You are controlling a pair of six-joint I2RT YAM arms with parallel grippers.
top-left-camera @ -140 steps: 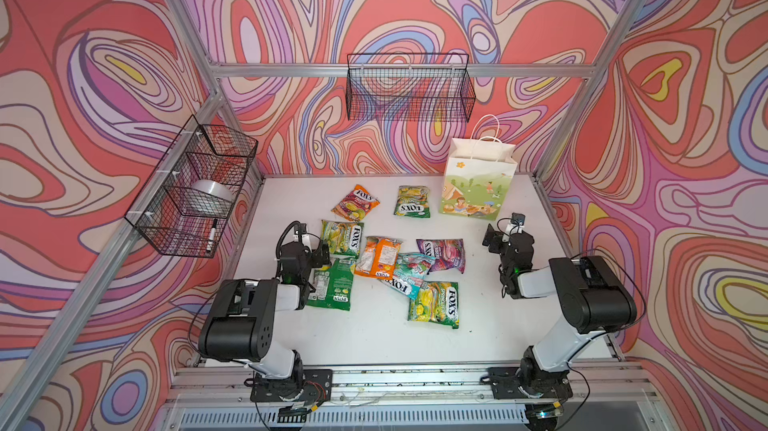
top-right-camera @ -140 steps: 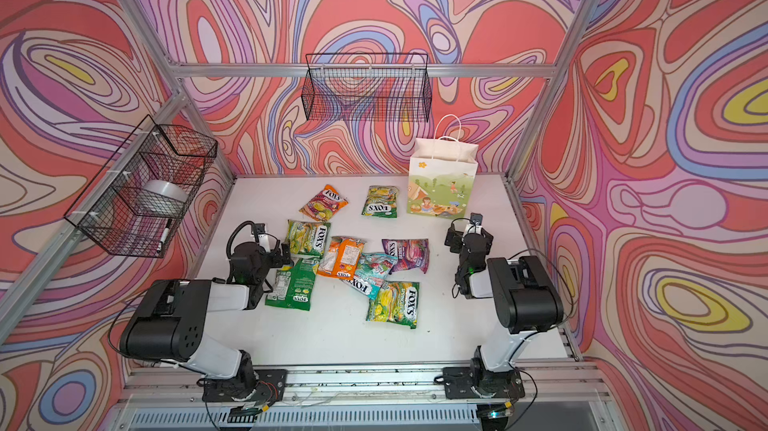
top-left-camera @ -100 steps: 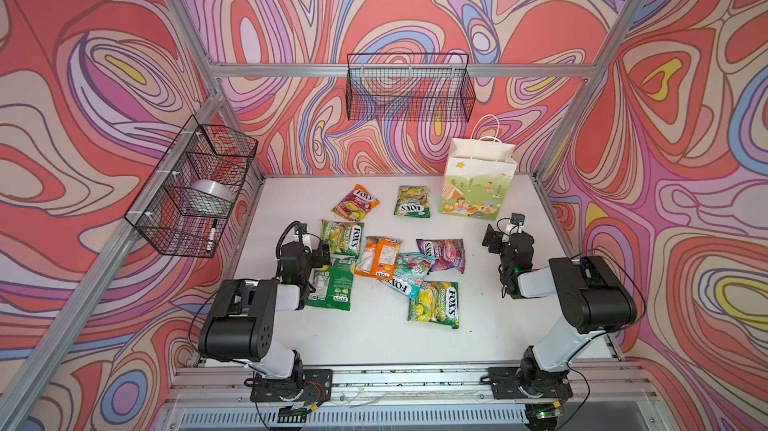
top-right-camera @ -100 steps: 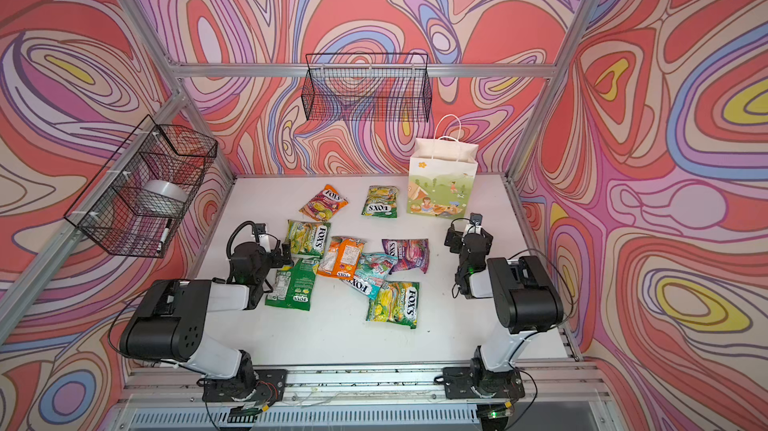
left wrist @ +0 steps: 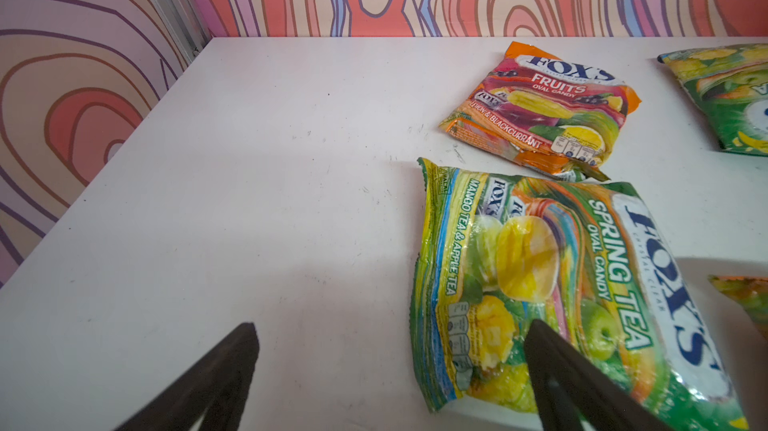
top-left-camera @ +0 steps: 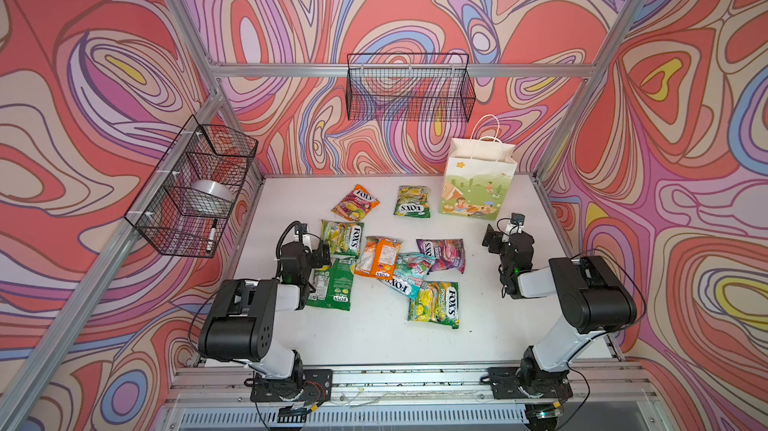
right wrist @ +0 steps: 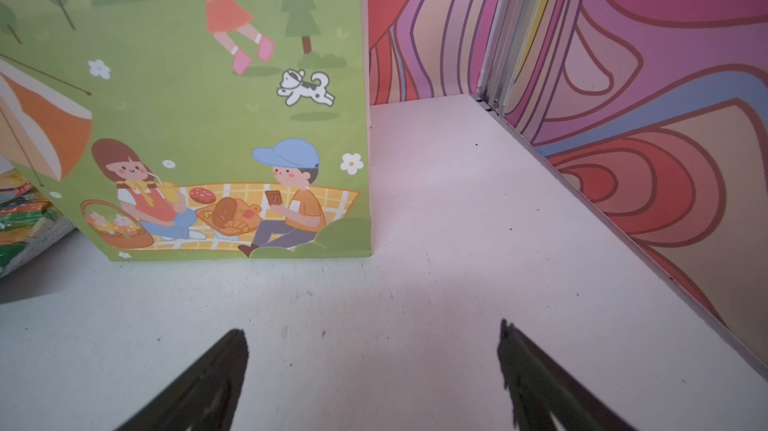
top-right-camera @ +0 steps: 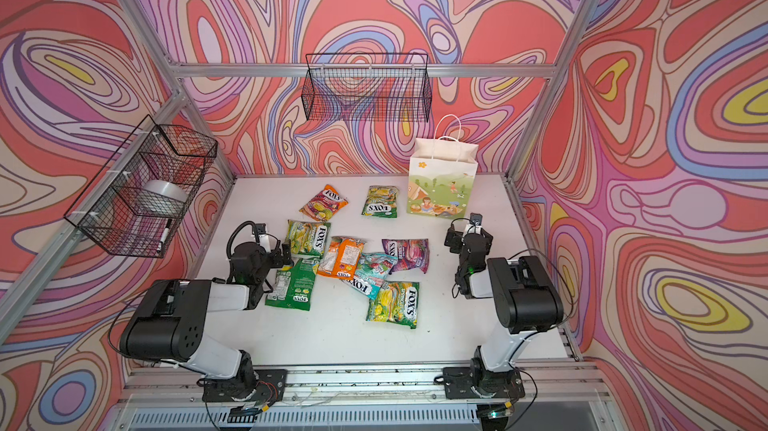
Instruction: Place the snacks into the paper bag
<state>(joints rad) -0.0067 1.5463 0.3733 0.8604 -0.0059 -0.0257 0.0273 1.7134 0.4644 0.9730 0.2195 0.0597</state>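
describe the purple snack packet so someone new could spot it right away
Find the white paper bag standing at the table's far right. The nearest packet in front of it, beside a teal packet, is the purple packet: the only purple one.

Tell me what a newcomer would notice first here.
A swirling red, pink and purple wall pattern surrounds everything. Glossy colourful FOX'S snack packets lie scattered across the middle of the white table, and a white paper gift bag with a picnic picture stands at its far right.
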